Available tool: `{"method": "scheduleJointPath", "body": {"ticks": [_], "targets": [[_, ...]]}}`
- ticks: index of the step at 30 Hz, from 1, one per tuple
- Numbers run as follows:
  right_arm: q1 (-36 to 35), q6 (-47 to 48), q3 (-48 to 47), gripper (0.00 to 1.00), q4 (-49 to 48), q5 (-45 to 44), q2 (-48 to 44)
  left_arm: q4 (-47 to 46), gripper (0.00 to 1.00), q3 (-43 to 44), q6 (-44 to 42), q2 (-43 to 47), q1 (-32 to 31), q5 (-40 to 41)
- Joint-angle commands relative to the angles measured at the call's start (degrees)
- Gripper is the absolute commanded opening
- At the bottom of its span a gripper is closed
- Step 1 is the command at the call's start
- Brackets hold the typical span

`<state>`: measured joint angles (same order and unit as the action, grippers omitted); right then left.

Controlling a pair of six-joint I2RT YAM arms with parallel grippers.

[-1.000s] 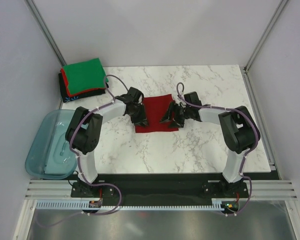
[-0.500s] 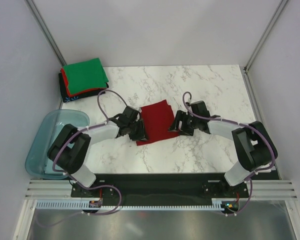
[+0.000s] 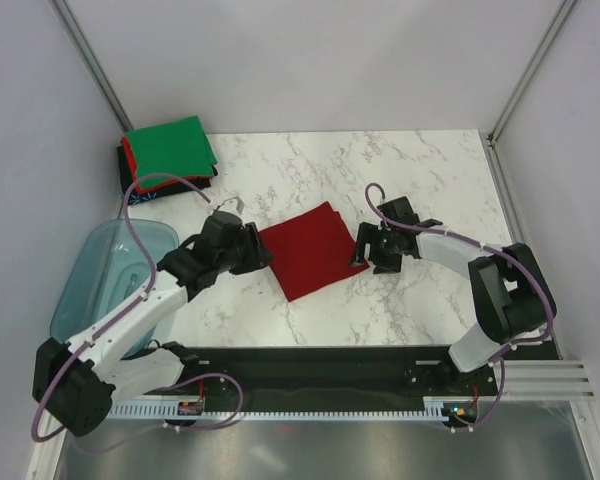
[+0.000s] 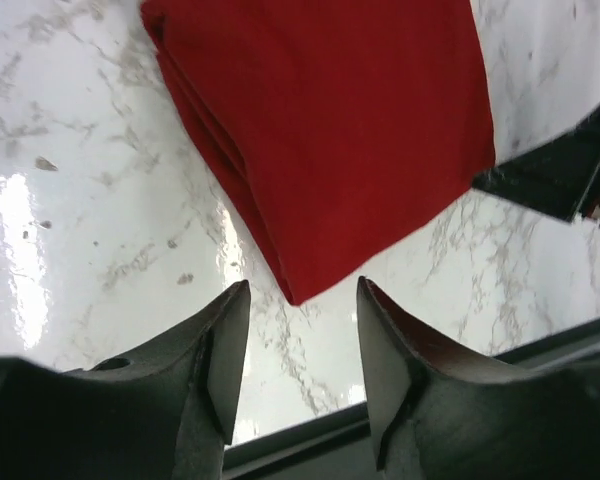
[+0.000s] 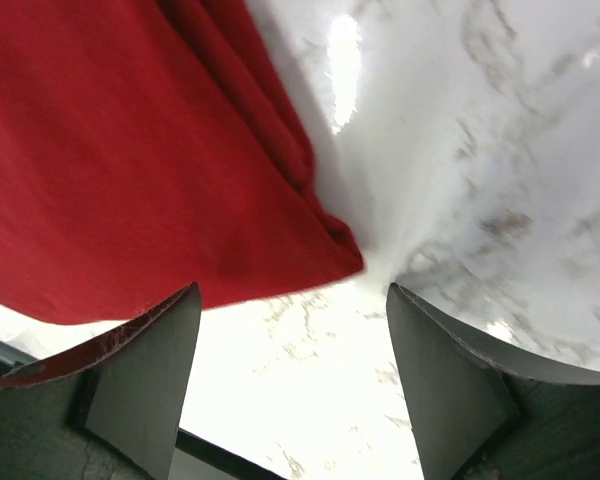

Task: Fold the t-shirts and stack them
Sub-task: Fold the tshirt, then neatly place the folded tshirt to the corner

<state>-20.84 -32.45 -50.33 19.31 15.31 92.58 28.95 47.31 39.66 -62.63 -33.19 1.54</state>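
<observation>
Nearest us on the left, the tub (image 3: 85, 300) sits at the left edge of the table (image 3: 430, 170).

A little further in, the left pincer (image 4: 302, 290) points at the dark red shirt (image 3: 312, 248) from the left. Its jaws stand partway apart with only bare marble between them, so it grips nothing. The shirt's near corner lies just past the tips, and we see no contact.

Across from it, the right pincer (image 5: 292, 290) is released too, its jaws spread wide. The shirt's right corner lies on the marble ahead of them, roughly in line with the gap, and neither finger presses on it. From above, this pincer sits right at that corner; we cannot tell whether it touches the cloth.

The dark red shirt lies flat in the middle of the table between the two pincers. It is folded to a rough square and turned cornerwise, with its folded layers showing along one edge.

Farthest off, in the far-left corner, is the stack (image 3: 165, 165) — a green shirt (image 3: 168, 148) on top, with a red shirt (image 3: 128, 158) and a black shirt (image 3: 145, 189) showing beneath.
</observation>
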Motion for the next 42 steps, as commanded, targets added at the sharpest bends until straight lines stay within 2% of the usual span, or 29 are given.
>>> {"method": "scheduleJointPath", "body": {"ticks": [1, 4, 7, 10, 17, 24, 26, 32, 35, 36, 38, 39, 41, 42], "targets": [[0.1, 2.47, -2.14, 0.83, 8.71, -3.62, -2.92, -6.6, 0.56, -5.63, -1.25, 2.86, 3.72, 6.56], [-0.08, 3.35, -4.86, 0.84, 12.75, -3.62, -6.26, -15.39, 0.76, -10.73, -0.11, 1.55, 10.22, 0.41], [-0.25, 3.79, -6.62, 0.85, 16.01, -2.14, -10.39, -27.95, 0.81, -16.36, 1.38, -2.29, 17.51, -7.39], [-0.34, 3.36, -6.28, 0.86, 17.51, -0.46, -14.78, -37.1, 0.82, -17.43, 1.39, -7.14, 20.26, -13.21], [-0.69, 2.65, -2.76, 0.88, 17.95, 1.65, -20.5, -55.82, 0.83, -19.44, 5.16, -19.8, 22.02, -19.82], [-0.69, 3.44, -0.83, 0.87, 18.48, 1.83, -21.3, -58.13, 0.81, -17.43, 7.36, -31.3, 22.11, -19.82], [-0.6, 3.62, -0.91, 0.88, 18.66, 1.91, -20.95, -59.35, 0.77, -16.29, 8.32, -34.91, 22.03, -22.36], [-0.69, 4.41, -0.83, 0.87, 18.66, 1.39, -20.07, -62.52, 0.69, -17.25, 10.0, -37.04, 22.03, -24.66], [-0.6, 4.41, -0.65, 0.88, 18.48, 1.48, -19.28, -64.27, 0.52, -18.04, 10.17, -37.83, 21.94, -26.06], [-0.69, 4.41, -0.65, 0.88, 18.22, 1.56, -19.19, -65.41, 0.39, -18.22, 10.35, -38.18, 21.94, -26.67], [-0.69, 4.41, -0.56, 0.88, 18.04, 1.91, -19.19, -66.47, 0.26, -17.78, 10.88, -39.4, 22.03, -27.47], [-0.61, 4.5, -0.65, 0.88, 17.96, 1.92, -19.19, -66.65, 0.14, -17.34, 11.05, -39.76, 22.03, -29.12], [-0.69, 4.59, -0.83, 0.88, 18.04, 2.09, -19.45, -65.79, 0.04, -14.89, 10.79, -38.37, 22.11, -30.89], [-0.69, 4.76, -1.09, 0.88, 18.48, 2.18, -19.62, -62.38, 0.02, -13.4, 9.66, -37.22, 22.2, -30.29]]}}
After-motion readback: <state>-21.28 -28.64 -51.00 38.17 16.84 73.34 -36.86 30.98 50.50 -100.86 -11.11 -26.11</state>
